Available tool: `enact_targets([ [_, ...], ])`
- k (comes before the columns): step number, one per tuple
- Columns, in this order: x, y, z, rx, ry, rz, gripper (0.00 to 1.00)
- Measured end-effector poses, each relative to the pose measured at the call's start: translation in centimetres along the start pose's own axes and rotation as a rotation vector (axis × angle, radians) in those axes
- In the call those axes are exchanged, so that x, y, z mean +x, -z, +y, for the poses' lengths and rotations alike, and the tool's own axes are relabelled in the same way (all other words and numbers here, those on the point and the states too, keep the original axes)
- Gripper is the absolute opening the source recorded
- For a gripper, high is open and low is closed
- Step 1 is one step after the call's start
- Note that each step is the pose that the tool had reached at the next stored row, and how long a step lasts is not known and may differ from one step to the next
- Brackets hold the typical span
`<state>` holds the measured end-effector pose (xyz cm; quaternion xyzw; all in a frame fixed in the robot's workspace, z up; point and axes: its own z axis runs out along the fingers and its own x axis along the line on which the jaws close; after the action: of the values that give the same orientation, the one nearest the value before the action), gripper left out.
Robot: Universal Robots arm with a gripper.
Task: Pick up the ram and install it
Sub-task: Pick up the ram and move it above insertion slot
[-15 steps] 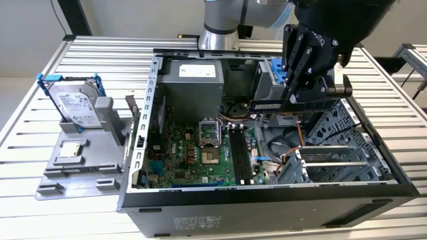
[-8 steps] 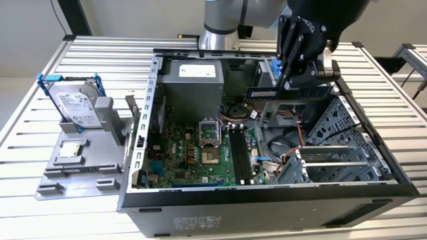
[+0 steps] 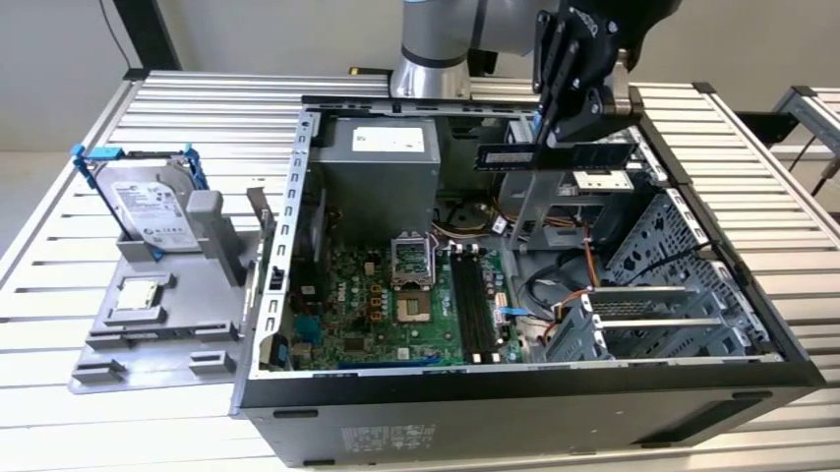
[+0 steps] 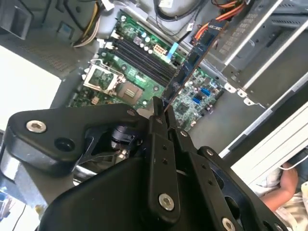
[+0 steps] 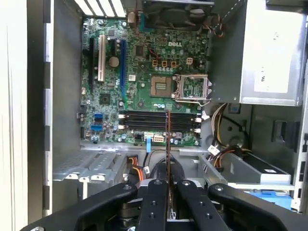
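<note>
The slatted metal desk (image 3: 735, 147) stretched across the whole exterior view. On it lay an open computer case (image 3: 525, 418), taking up the middle and the exterior view's right. Inside, the green motherboard (image 3: 381, 305) sat in the lower middle of the frame, with its long black memory slots (image 3: 473, 305) along its right edge. At the exterior view's left, a silver hard drive (image 3: 148, 208) stood in a grey holder (image 3: 157, 339). Near the top, right of centre, the black gripper (image 3: 565, 146) hung above the case, clenched on the ram (image 3: 506, 157). It held the ram level in the air, well clear of the motherboard.
</note>
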<state>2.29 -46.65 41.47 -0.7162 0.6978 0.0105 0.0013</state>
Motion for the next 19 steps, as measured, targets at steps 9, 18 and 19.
enact_targets([
  [9, -0.42, -0.04, -0.01, 0.0005, -0.031, -0.0004, 0.00],
  [18, -0.64, -0.07, -0.01, 0.0012, -0.062, -0.0009, 0.00],
  [19, -0.87, -0.07, -0.01, 0.0011, -0.062, -0.0006, 0.00],
])
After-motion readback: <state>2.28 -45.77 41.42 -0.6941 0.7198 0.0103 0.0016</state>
